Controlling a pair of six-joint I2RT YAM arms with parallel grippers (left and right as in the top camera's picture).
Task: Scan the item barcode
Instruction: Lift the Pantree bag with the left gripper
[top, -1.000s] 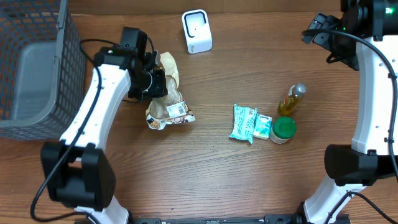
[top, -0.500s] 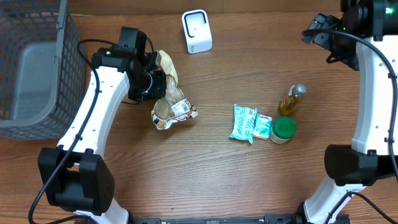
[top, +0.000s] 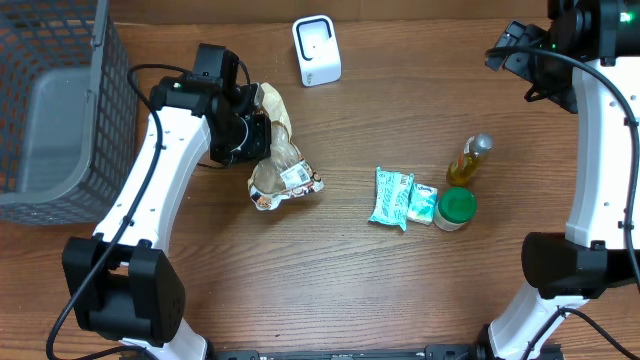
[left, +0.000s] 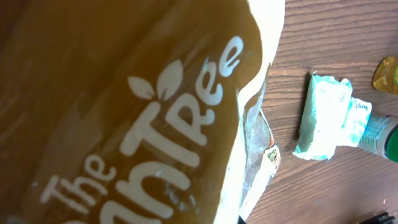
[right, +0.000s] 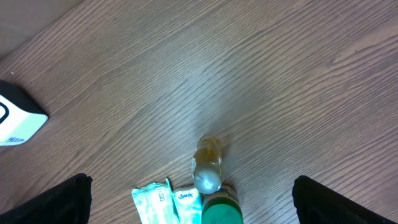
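Biggest thing out here is the grey wire-mesh basket (top: 50, 110), well off to the left of the white box-shaped scanner (top: 316, 50). Next, my item: a crinkled brown-and-cream plastic snack bag (top: 275, 170), held above the wooden table (top: 330, 280) nearer me than the scanner and a little to its left. My left pincer (top: 252, 135) is clamped tight on its upper part. In my left wrist view the bag fills the frame, with big white lettering and a leaf mark across the brown. A small white label (top: 292, 175) shows at its lower end. My right pincer (top: 505, 52) hangs wide apart and empty, far right of the scanner. Below it sit two teal tissue packs (top: 392, 196), a green-lidded jar (top: 456, 208) and a small yellow bottle (top: 470, 160).
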